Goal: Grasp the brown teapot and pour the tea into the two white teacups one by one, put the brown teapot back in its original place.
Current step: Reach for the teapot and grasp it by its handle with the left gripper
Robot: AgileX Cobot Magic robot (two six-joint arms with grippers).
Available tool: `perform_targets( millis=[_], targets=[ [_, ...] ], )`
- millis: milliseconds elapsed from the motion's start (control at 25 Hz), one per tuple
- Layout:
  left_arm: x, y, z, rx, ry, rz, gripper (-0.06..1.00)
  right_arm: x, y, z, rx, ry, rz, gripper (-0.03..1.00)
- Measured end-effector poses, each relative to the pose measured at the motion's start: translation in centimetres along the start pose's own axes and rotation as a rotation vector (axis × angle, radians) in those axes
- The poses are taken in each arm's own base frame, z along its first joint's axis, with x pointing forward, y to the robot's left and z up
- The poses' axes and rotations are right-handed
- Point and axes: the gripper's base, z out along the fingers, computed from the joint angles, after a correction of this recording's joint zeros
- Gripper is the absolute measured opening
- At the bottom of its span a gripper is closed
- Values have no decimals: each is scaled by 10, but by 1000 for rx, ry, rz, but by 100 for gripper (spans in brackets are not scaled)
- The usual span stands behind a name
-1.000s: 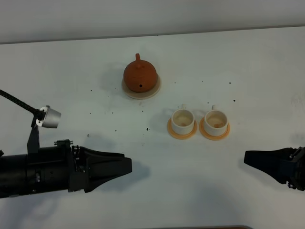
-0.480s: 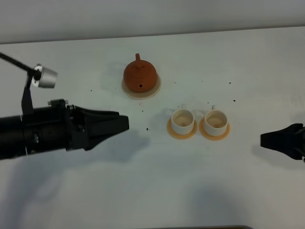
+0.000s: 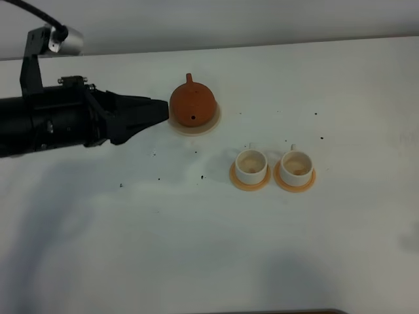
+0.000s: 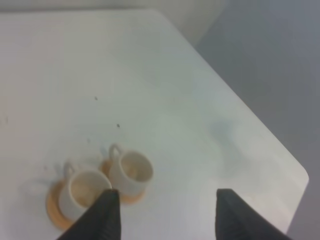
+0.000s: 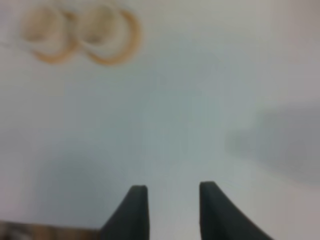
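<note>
**A:** What's on the desk [image 3: 340, 91]?

**B:** One brown teapot [image 3: 192, 104], one beige saucer [image 3: 211, 124], two white teacups [image 3: 251, 165] and two orange coasters [image 3: 294, 185].

**A:** And the hands?

**B:** The left hand [image 3: 162, 111] lies level, its tips just beside the teapot, jaws wide apart and holding nothing. The right hand [image 5: 172, 192] hangs over bare desk, jaws parted, also empty.

**A:** The teapot?

**B:** Round, reddish-brown, upright on the saucer. It sits beyond the teacups, and each teacup is on its own coaster.
</note>
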Motion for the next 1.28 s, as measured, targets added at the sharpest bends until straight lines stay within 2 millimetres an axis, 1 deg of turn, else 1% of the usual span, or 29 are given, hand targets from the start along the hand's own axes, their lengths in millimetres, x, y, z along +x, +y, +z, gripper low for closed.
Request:
perform_targets(
  millis=[120, 200, 320, 480, 560, 720, 960, 1280],
  targets=[
    [-13, 9, 13, 16, 26, 9, 43, 17, -1, -17, 84, 1, -35, 24],
    [-19, 13, 25, 25, 60, 30, 43, 26, 1, -28, 104, -24, -52, 24],
    [-23, 13, 47, 53, 132, 89, 43, 39, 5, -41, 116, -71, -73, 24],
    [-31, 9, 66, 67, 192, 156, 43, 54, 7, -54, 163, -119, -107, 24],
    [-36, 9, 69, 59, 194, 182, 43, 63, 7, -58, 182, -151, -120, 24],
    [-41, 8, 69, 52, 189, 205, 43, 79, 6, -51, 194, -196, -128, 24],
    [-40, 8, 69, 47, 202, 220, 43, 84, 7, -52, 209, -313, -141, 24],
    [-41, 10, 70, 38, 194, 286, 43, 84, 8, -51, 192, -326, -136, 24]
  ],
)
